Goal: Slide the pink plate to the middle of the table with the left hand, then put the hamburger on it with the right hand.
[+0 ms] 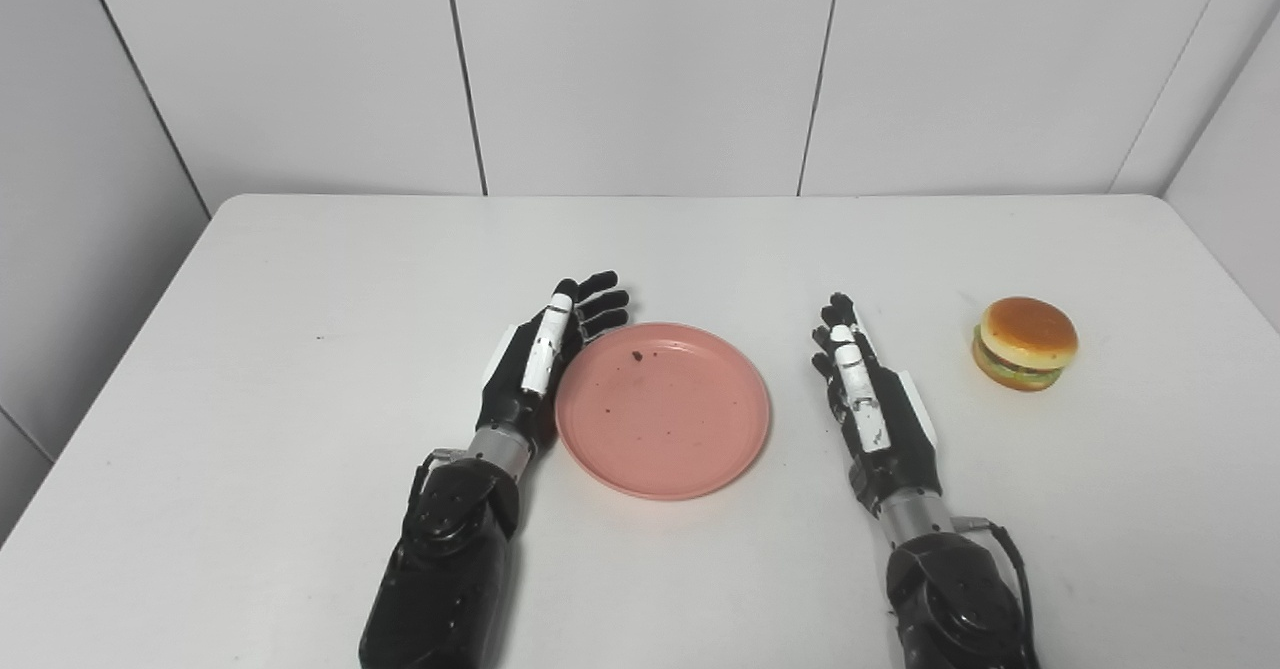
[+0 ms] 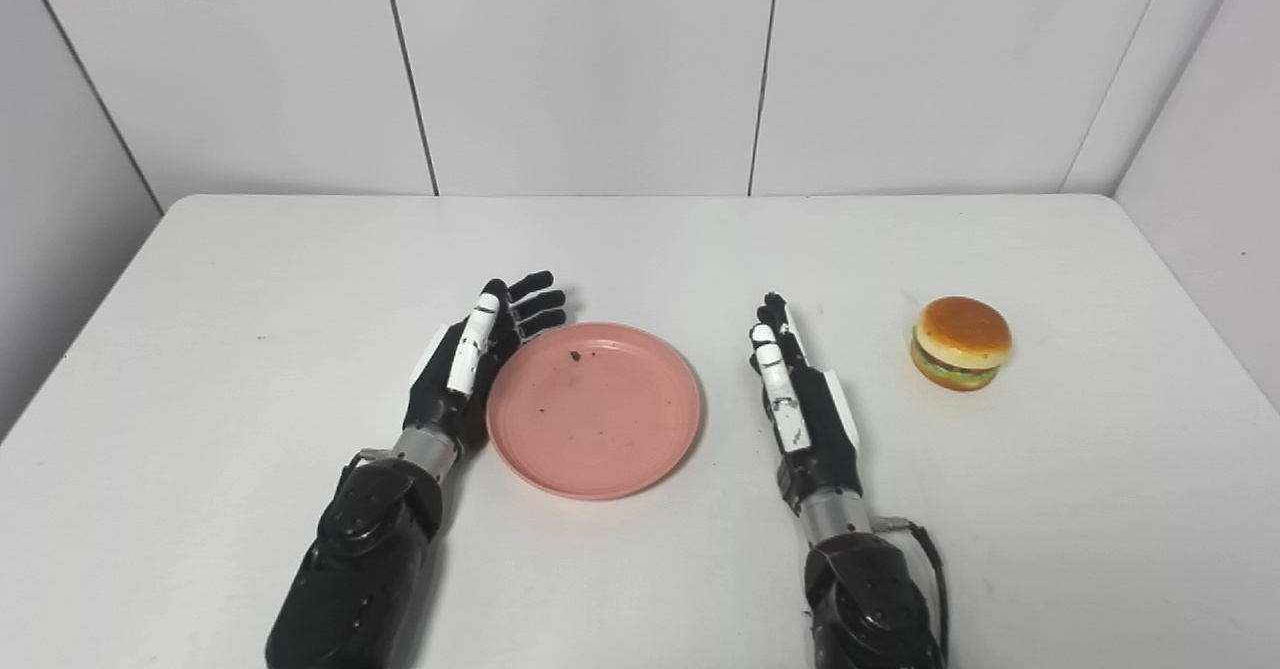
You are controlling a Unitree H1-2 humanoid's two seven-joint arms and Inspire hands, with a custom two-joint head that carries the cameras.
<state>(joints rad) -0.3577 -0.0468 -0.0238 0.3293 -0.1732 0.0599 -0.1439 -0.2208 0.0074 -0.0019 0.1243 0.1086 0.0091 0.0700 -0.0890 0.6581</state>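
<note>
Judging from how things lie, the first half of the task looks done or nearly so, and the second half has not begun.

At the left, the left hand (image 1: 540, 364) stands on edge on the white table (image 1: 300, 369), fingers (image 1: 600, 304) spread and extended, grasping nothing. Its palm faces the left rim of the pink plate (image 1: 663, 409) and seems to touch or sit just beside it; the views do not settle which. That is the pose of a push rather than a grip.

The plate lies flat, roughly in the middle of the table from left to right and somewhat toward the near edge. It holds no food yet, only a few small dark specks (image 1: 636, 355) scattered on its surface, most visibly one near its far side. Whether it needs a further nudge is a matter of judgement; it appears close enough to centre.

Right of the plate, apart from its rim, the right hand (image 1: 868, 404) also stands on edge with fingers straight and released, holding nothing.

Farther right, near the table's right edge and well apart from that hand, the hamburger (image 1: 1025, 342) sits upright and untouched. What is left: the right hand must reach rightward, grasp the hamburger, carry it left, and set it on the plate.
</note>
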